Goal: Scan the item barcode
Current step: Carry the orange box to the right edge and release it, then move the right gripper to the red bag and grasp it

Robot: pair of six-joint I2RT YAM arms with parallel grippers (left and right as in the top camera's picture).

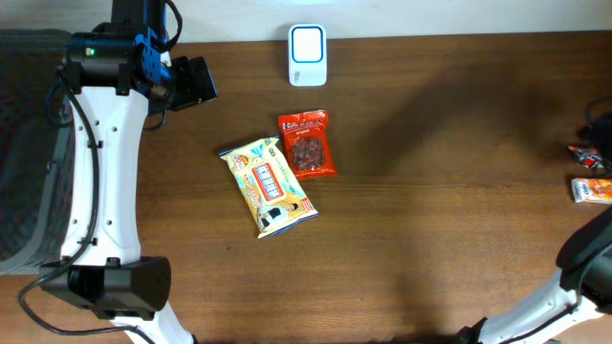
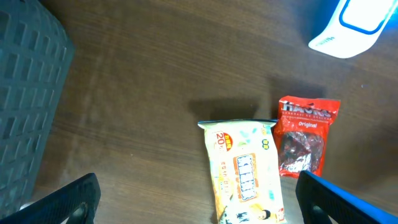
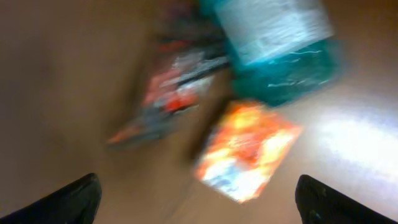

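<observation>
Wood table [image 1: 430, 143]; white scanner [image 1: 307, 55] at far edge; yellow packet [image 1: 269, 186] beside red packet [image 1: 307, 143]; orange packet [image 1: 593, 189] rightward

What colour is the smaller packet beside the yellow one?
The smaller packet is red with white lettering, clearest in the left wrist view.

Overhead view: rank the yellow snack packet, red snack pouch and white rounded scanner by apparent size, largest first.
1. yellow plastic snack packet, clearly largest.
2. red plastic pouch.
3. white rounded scanner, smallest, only slightly under the pouch.
All lie on the brown wooden table, so camera nearness hardly skews this.
</observation>
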